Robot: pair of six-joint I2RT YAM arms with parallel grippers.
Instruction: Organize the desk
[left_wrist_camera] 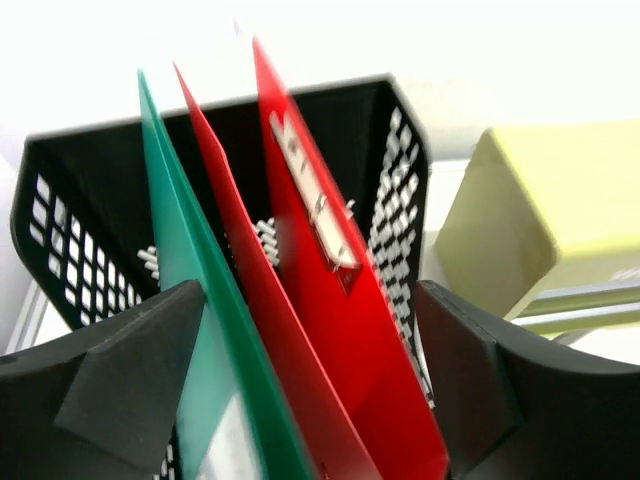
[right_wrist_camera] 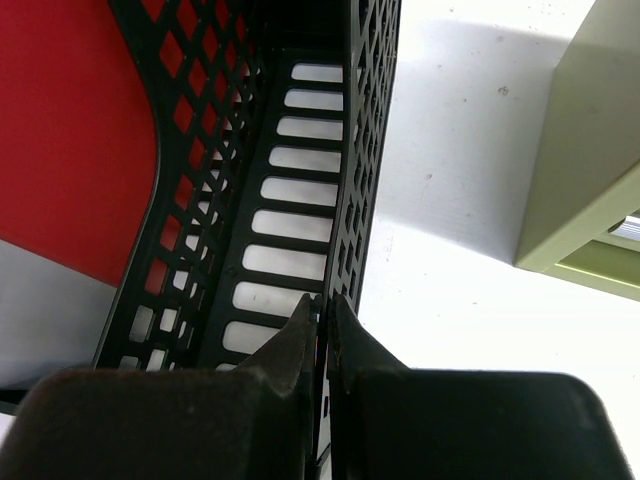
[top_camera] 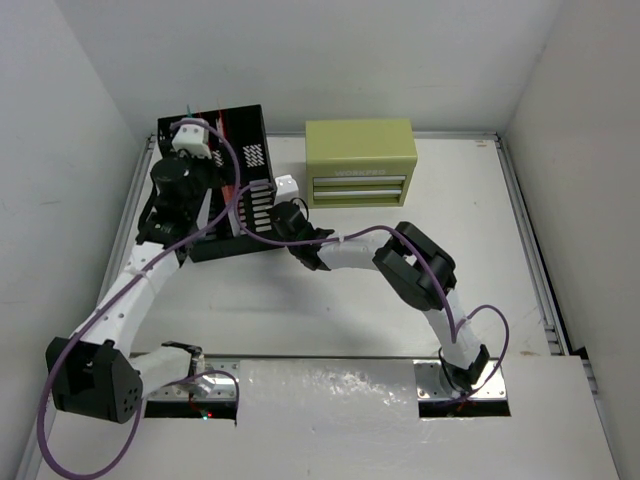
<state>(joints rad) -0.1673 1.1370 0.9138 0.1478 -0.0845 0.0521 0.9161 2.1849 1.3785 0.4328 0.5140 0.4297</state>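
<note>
Two grippers sat at the black rack, upper left on the rail-edged white desk. Left gripper gaped wide around a green folder and a red folder; right gripper pinched the rack's side wall. Narrow gap separated rack from drawer box.

The top external camera looks down from above and behind the arm bases over the whole desk, with the black mesh file rack upper left and the olive-green drawer box upper centre. The left wrist camera peers closely into the rack's open top. The right wrist camera sits hard against its side wall. All three views share the rack and the box.
</note>
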